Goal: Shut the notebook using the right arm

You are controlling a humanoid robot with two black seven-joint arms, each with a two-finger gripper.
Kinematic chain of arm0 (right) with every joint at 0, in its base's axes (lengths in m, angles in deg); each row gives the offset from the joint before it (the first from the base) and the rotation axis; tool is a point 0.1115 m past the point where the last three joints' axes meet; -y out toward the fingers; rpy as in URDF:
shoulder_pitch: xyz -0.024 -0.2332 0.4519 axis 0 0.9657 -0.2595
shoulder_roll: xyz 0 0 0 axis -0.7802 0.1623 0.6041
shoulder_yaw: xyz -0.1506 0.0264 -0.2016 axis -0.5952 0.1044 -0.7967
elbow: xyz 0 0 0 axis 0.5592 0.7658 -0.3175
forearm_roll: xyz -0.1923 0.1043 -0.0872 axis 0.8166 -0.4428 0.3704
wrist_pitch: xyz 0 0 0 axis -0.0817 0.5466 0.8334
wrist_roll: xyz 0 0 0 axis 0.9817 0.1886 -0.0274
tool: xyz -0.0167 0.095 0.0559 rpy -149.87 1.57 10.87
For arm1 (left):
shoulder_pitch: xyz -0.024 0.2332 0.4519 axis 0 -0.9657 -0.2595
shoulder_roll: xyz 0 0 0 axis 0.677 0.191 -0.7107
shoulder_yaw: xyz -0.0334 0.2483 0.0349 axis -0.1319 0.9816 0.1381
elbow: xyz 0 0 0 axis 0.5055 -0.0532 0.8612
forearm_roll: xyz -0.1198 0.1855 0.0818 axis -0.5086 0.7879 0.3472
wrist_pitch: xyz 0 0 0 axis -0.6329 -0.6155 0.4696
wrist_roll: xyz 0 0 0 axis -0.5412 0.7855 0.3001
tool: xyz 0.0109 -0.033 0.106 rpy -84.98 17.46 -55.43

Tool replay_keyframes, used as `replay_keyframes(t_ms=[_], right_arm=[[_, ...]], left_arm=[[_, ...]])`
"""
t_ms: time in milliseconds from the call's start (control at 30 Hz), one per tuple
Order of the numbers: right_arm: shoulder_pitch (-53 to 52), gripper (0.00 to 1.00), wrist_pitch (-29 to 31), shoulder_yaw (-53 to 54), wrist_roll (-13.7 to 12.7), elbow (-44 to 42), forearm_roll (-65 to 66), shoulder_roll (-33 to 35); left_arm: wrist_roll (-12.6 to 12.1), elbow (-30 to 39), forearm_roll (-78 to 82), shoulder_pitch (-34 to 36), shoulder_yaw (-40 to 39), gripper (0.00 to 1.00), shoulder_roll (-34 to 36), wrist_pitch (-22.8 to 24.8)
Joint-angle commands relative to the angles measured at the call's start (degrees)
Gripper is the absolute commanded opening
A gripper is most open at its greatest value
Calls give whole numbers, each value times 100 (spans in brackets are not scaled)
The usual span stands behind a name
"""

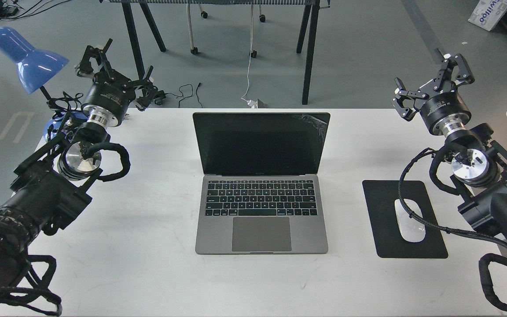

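Lying open: notebook [261, 185] | right arm [460, 145] jaws apart, well clear | left jaws apart

Open grey notebook [261, 207], mid-table, screen dark

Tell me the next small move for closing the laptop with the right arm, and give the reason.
Probably swing the right gripper left and behind the notebook lid's top edge. The lid stands open and upright, and the gripper hangs open off to the right, touching nothing, so it must get behind the screen before it can push it down.
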Motion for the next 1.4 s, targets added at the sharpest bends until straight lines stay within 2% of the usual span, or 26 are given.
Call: replay_keyframes(t_ms=[0, 200, 733, 1000, 1367], right_arm=[[-2, 100, 0, -1, 8, -1, -13, -18], [-19, 100, 0, -80, 8, 8, -13, -97], [-687, 100, -18, -792, -1, -344, 4, -1187], [-591, 100, 35, -1459, -1, -116, -13, -1170], [121, 100, 79, -2013, -71, 1343, -5, -388]], left_arm=[[9, -2, -1, 1, 2, 100, 2, 0], [9, -2, -1, 1, -7, 100, 2, 0], [0, -2, -1, 1, -7, 100, 2, 0], [0, -2, -1, 1, -7, 100, 2, 0], [0, -2, -1, 1, -7, 100, 2, 0]])
